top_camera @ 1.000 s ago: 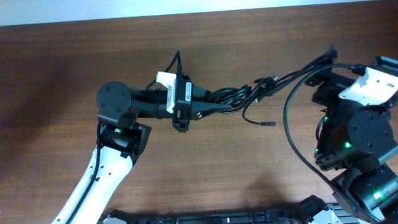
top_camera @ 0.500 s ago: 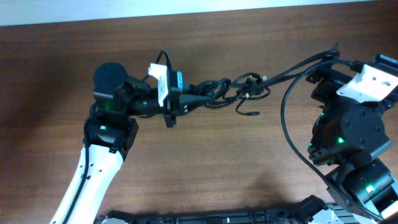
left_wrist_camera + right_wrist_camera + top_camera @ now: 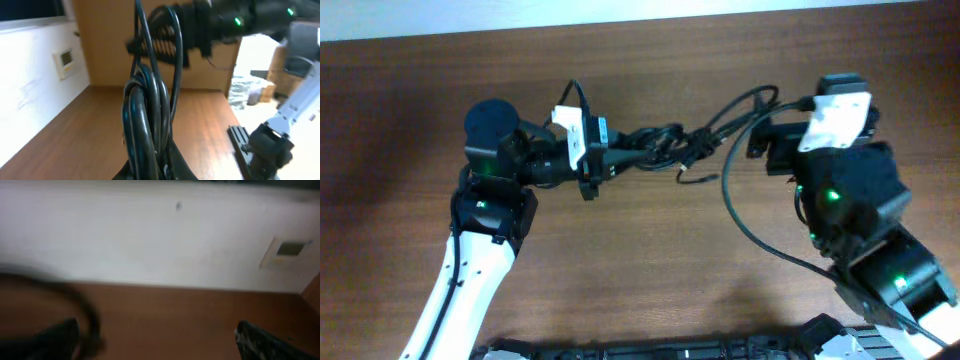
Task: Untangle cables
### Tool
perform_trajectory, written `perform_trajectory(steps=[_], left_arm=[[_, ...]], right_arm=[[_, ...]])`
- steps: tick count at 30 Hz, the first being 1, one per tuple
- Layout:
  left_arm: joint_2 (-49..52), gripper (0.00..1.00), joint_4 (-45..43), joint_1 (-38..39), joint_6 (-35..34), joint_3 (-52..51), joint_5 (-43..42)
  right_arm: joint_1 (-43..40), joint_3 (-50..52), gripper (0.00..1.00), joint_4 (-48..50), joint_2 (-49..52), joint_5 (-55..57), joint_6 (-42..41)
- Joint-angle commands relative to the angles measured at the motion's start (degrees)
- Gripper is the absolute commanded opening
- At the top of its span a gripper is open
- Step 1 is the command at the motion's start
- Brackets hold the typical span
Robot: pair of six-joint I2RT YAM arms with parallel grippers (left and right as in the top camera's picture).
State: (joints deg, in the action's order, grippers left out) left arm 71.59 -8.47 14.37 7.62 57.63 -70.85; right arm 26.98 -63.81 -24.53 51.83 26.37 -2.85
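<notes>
**Left has the bundle, right is empty: we need a clean second grip**

The left gripper (image 3: 618, 160) is clamped on the cables (image 3: 665, 145). In the left wrist view they rise from between its fingers (image 3: 172, 167) as several loose loops. We judge the bundle is lifted off the table (image 3: 620, 280), stretched rightward toward the middle. One loose plug end (image 3: 698, 177) sticks out below it.

The right gripper (image 3: 765, 140) stands with jaws wide and nothing between them. Its wrist view is blurred, showing table, wall and a dark cable at the left. It sits near the bundle's right end; we can't confirm contact.

How we'd do the next step:
- Take a single strand, ideally the plug end, not the knot.
- Avoid the thick arm wire (image 3: 740, 215) looping just beside.
- Left holds firm, right pulls slowly away.
- Back off if the knot tightens.
</notes>
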Motion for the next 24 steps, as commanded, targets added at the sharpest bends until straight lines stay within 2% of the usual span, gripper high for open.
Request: perform_trajectory(steps=[1,3,6,11,14,15,16,17,20,24], left_arm=[[-0.3,0.00,-1.1,-0.4,-6.3,-0.2,6.3],[-0.3,0.00,-1.1,-0.4,-11.1,-0.2,10.5],[-0.3,0.00,-1.6,-0.4,-12.2,-0.2,10.9],[-0.3,0.00,-1.6,-0.4,-12.4,-0.2,10.9],[-0.3,0.00,-1.7,-0.2,-12.4,-0.2,10.3],[-0.3,0.00,-2.1,-0.1,-12.4,-0.2,10.0],[-0.3,0.00,-3.2,-0.1,-12.4,-0.2,8.4],[-0.3,0.00,-4.6,-0.1,-12.4,-0.2,6.4],[-0.3,0.00,-9.1,-0.1,-15.8,-0.2,2.2],[-0.3,0.00,-11.0,-0.1,-15.9,-0.2,-0.6]], right_arm=[[-0.4,-0.7,0.99,-3.5,1.6,-5.6,-0.4],[-0.4,-0.7,0.99,-5.6,2.6,-9.0,-0.6],[-0.4,-0.7,0.99,-5.9,2.9,-14.2,-4.7],[-0.4,-0.7,0.99,-6.5,2.9,-14.7,-28.1],[-0.4,-0.7,1.00,-6.6,2.9,-18.7,-36.4],[-0.4,-0.7,0.81,-6.3,2.9,-18.6,-38.1],[-0.4,-0.7,0.69,-5.7,2.9,-18.8,-38.2],[-0.4,-0.7,0.65,-5.2,2.9,-19.6,-38.2],[-0.4,-0.7,0.64,-4.0,2.9,-21.3,-38.2],[-0.4,-0.7,0.65,-3.1,2.9,-21.5,-38.2]])
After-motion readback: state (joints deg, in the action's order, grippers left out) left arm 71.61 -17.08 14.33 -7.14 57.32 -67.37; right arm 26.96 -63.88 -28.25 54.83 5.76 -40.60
